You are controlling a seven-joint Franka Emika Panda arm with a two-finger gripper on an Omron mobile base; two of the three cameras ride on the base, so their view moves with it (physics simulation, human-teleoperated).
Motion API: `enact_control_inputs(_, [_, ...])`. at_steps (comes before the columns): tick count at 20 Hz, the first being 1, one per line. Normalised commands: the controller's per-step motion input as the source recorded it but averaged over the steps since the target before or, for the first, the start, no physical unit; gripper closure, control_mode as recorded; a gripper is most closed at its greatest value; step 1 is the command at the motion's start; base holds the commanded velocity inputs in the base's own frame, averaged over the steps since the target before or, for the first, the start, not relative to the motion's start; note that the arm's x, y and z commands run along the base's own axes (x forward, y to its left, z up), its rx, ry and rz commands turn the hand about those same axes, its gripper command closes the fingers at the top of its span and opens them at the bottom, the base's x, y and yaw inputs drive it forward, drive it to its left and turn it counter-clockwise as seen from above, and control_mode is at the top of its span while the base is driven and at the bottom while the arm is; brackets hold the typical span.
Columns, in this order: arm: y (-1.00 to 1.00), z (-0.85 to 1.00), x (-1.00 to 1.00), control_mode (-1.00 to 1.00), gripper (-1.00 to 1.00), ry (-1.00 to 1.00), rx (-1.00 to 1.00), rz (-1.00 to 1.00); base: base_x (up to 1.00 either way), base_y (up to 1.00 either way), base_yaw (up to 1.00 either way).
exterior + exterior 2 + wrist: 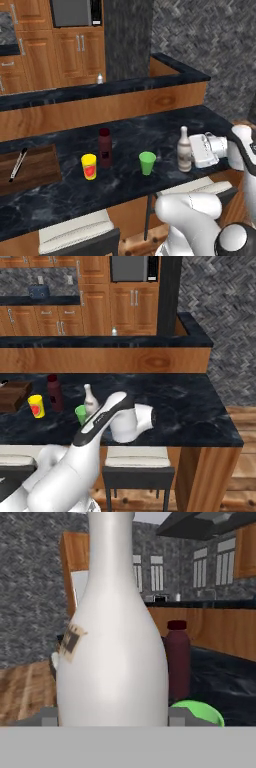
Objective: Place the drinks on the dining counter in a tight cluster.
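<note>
On the black veined tabletop [60, 200] of the dining counter the gripper [192, 152] reaches in sideways and its fingers [176, 716] sit one on each side of the slim tan bottle [184, 150], closed against its lower body; in the hand view the pale bottle stands right between the two dark tips and looms large. The bottle is upright, its base at or just on the surface; which, I cannot tell. To its left stands a green cup [147, 163], near it but apart, then the dark maroon bottle [105, 147], upright, with a yellow cup [89, 166] just beside it. A wooden cutting board [30, 167] with a knife [18, 164] lies at the far left end. The small clear bottle [100, 78] with a pale cap stands on the raised ledge behind the wood riser, well apart from the other two drinks
</note>
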Motion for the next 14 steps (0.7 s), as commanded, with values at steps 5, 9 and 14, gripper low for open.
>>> enact_control_inputs(5, [-0.11, -0.01, 0.65, -1.0, 1.0, 0.26, 0.04, 0.34, 0.0, 0.0, 0.0])
enact_control_inputs(9, [-0.21, -0.03, 0.47, -1.0, 1.0, 0.04, 0.02, 0.38, 0.0, 0.0, 0.0])
enact_control_inputs(14, [-0.06, -0.07, 0.46, -1.0, 1.0, -0.02, 0.0, 0.22, 0.0, 0.0, 0.0])
